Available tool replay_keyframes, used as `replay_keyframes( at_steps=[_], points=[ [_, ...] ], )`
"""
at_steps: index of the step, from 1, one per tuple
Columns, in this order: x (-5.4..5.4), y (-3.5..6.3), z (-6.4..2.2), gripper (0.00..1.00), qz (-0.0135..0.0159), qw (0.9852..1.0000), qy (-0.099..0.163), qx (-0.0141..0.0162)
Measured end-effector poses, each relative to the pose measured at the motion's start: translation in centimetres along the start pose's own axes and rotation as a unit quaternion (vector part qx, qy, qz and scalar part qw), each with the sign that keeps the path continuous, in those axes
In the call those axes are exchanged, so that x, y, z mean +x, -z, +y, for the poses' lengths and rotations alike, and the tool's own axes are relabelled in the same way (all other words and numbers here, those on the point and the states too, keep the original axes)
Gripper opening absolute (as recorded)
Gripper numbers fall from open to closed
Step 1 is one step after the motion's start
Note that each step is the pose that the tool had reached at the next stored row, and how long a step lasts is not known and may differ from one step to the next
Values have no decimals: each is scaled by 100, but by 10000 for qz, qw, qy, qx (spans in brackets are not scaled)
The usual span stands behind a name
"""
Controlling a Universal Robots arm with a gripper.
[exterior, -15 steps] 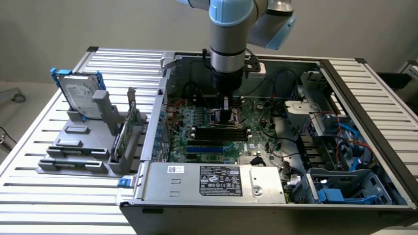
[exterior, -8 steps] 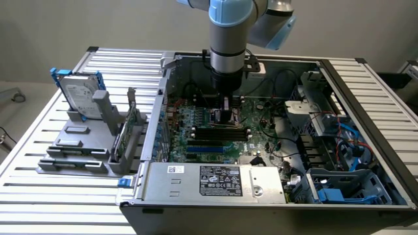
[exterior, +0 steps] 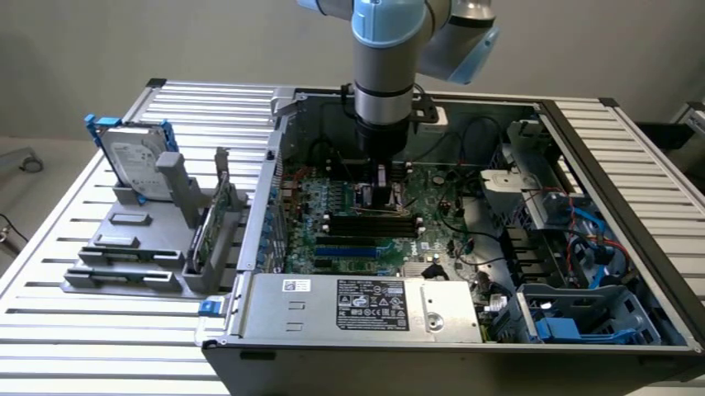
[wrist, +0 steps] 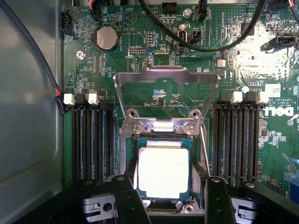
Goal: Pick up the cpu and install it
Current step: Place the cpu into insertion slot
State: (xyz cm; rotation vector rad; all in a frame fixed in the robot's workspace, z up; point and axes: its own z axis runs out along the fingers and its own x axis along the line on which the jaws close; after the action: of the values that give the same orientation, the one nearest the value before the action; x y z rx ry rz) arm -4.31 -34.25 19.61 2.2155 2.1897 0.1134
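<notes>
Now your pincer [wrist: 168, 184] hangs wide above the socket [wrist: 130, 149], fingers [wrist: 127, 198] flanking the cpu [wrist: 163, 172] lying flat in it, load plate [wrist: 166, 77] raised.

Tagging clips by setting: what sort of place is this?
Probably a robotic PC-assembly bench: an open computer case on a slatted metal table, a hard drive in a grey fixture beside it.

Plain grey wall [exterior: 165, 41], slatted metal table [exterior: 88, 330], pale floor [exterior: 44, 148]

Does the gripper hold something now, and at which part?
Nothing seems held. The gripper is open, its fingers on either side of the cpu, which lies in the socket.
</notes>
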Motion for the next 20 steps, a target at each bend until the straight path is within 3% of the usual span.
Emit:
replay_keyframes(
  at_steps=[20],
  points=[
    [4, -20, -2, 54, 0, 10000, 6, -8]
  ],
)
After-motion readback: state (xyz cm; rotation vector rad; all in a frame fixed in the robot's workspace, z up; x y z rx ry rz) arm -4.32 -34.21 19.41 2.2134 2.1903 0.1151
